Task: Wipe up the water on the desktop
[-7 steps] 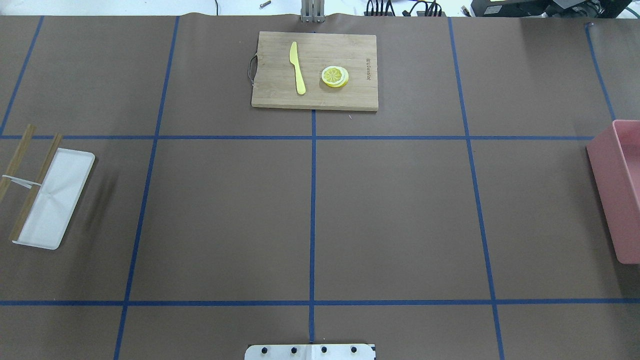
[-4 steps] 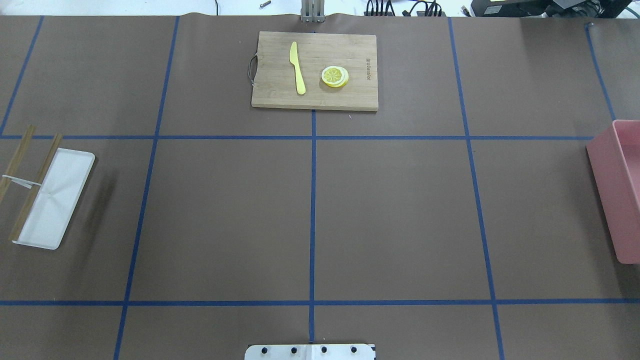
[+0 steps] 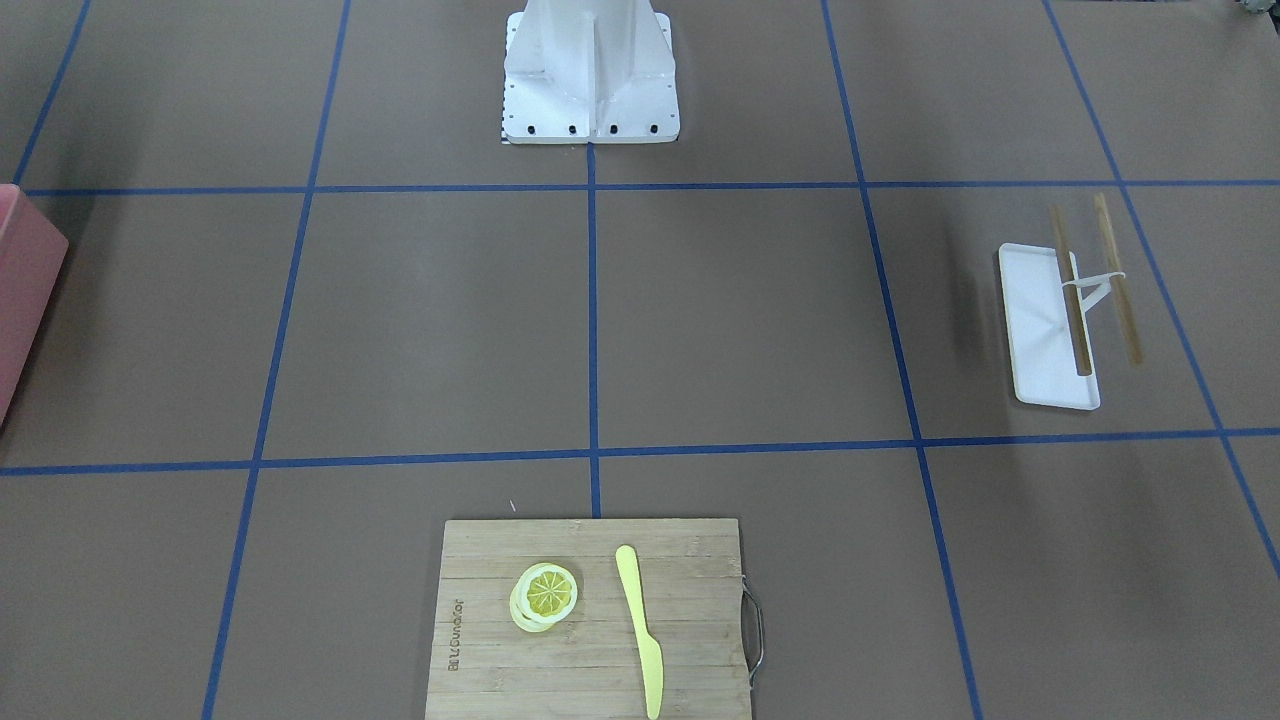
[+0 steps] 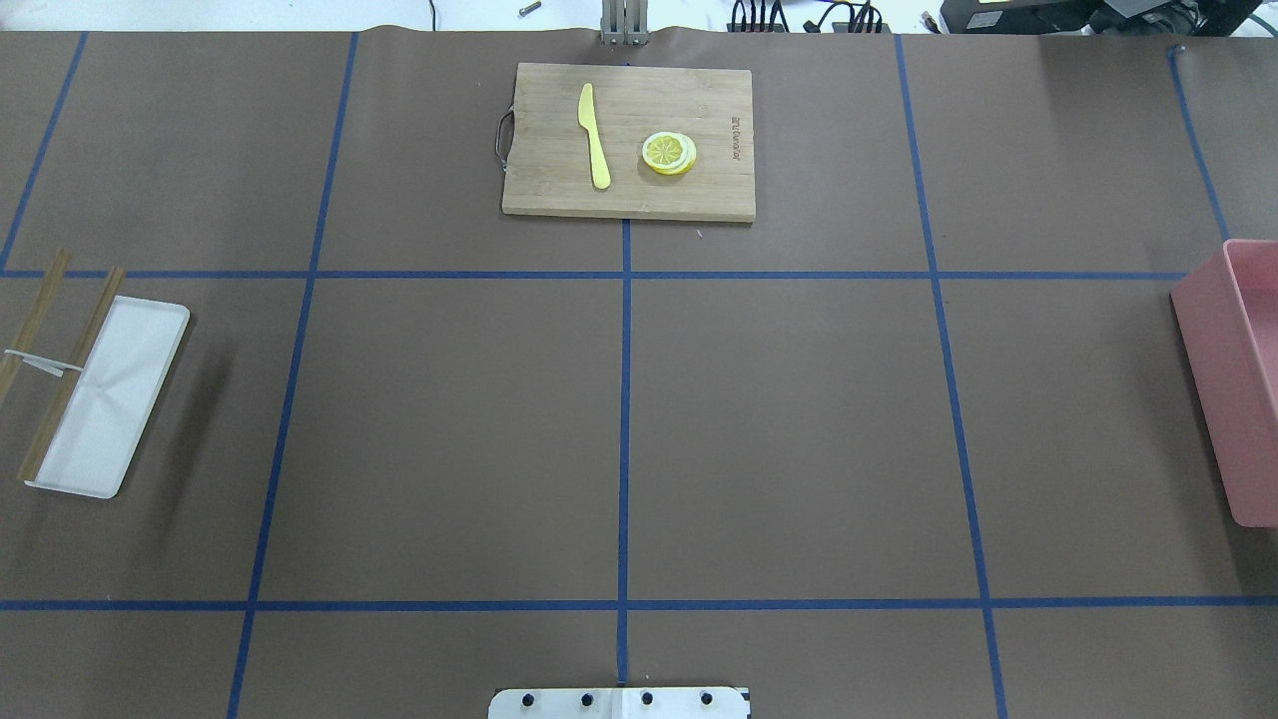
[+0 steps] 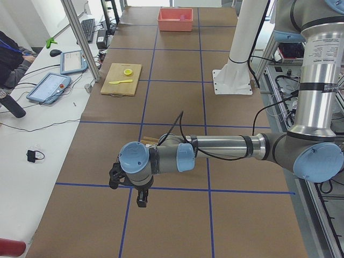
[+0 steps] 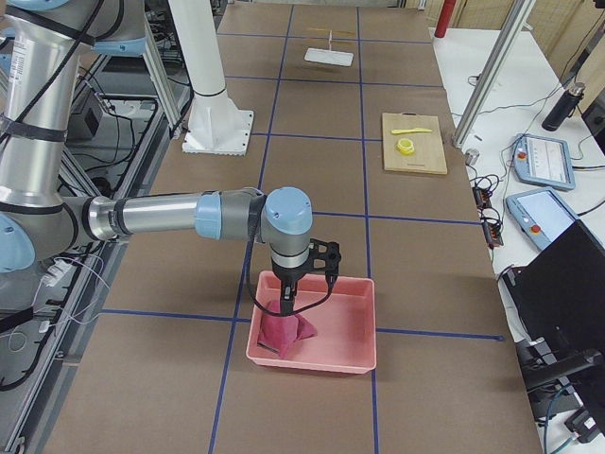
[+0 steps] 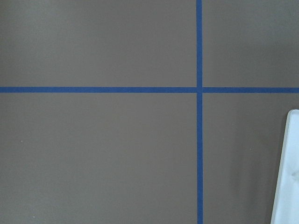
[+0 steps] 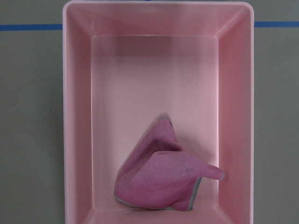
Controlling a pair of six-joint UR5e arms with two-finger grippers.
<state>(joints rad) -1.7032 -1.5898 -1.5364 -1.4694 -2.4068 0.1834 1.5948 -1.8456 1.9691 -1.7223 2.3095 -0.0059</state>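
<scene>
The brown desktop (image 4: 799, 429) with its blue tape grid fills every view, and I see no water on it. A crumpled pink cloth (image 8: 159, 182) lies in a pink bin (image 8: 77, 116) at the table's right end. In the exterior right view my right gripper (image 6: 286, 305) hangs well above the bin (image 6: 350, 355) and the cloth (image 6: 298, 331). I cannot tell if it is open or shut. In the exterior left view my left gripper (image 5: 141, 201) hovers over the desktop (image 5: 177, 107) near the white tray. I cannot tell its state either.
A bamboo cutting board (image 4: 629, 140) with a yellow knife (image 4: 595, 135) and lemon slices (image 4: 668, 153) lies at the far middle. A white tray (image 4: 105, 399) with two wooden sticks (image 4: 70, 374) across it sits at the left. The robot's base plate (image 4: 619, 702) is at the near edge.
</scene>
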